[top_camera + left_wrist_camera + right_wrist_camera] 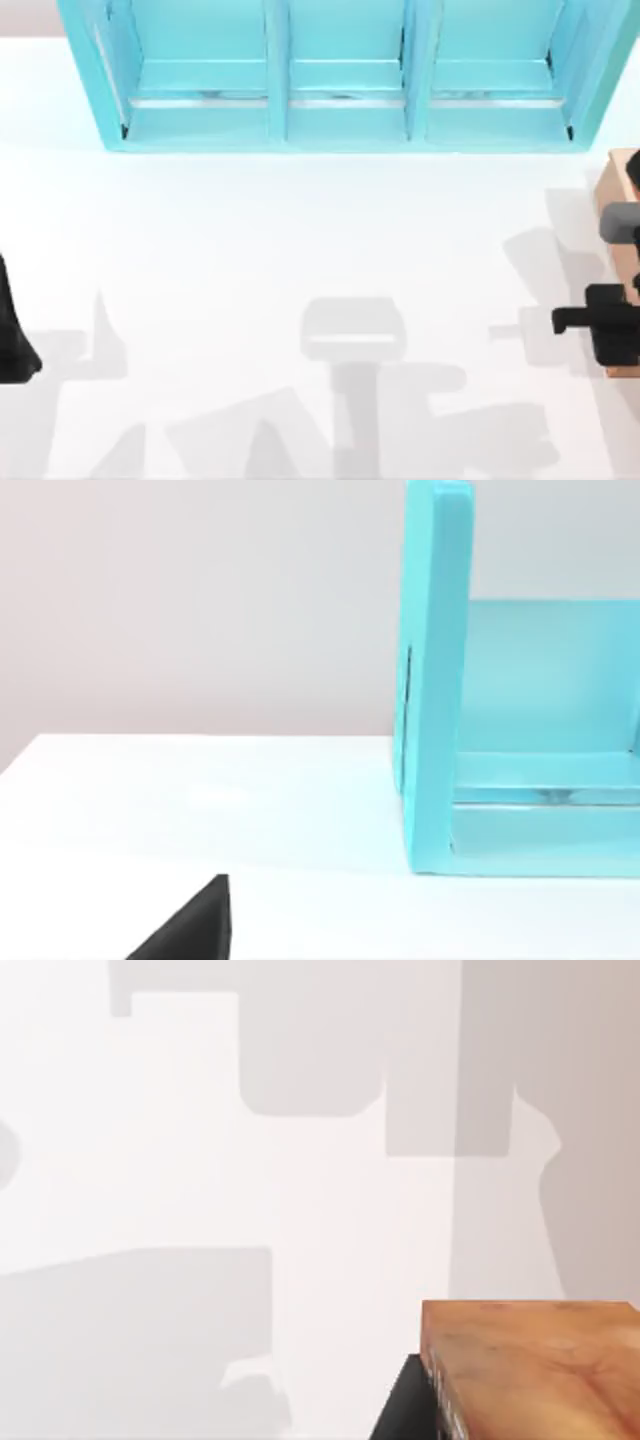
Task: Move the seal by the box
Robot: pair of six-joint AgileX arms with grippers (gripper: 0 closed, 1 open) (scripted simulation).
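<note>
My right gripper hangs at the table's right edge, by the light tan box, which the arm partly covers and the picture's edge cuts off. In the right wrist view a reddish-brown, orange-tinted block with dark speckles along one edge, the seal, sits very close to the camera. It lies right against a black part of the gripper. Whether it is gripped is hidden. My left arm stays parked at the table's left edge.
A big turquoise panelled cabinet stands along the back of the table and appears again as the cabinet's side wall in the left wrist view. Grey shadows of the arms lie across the white table.
</note>
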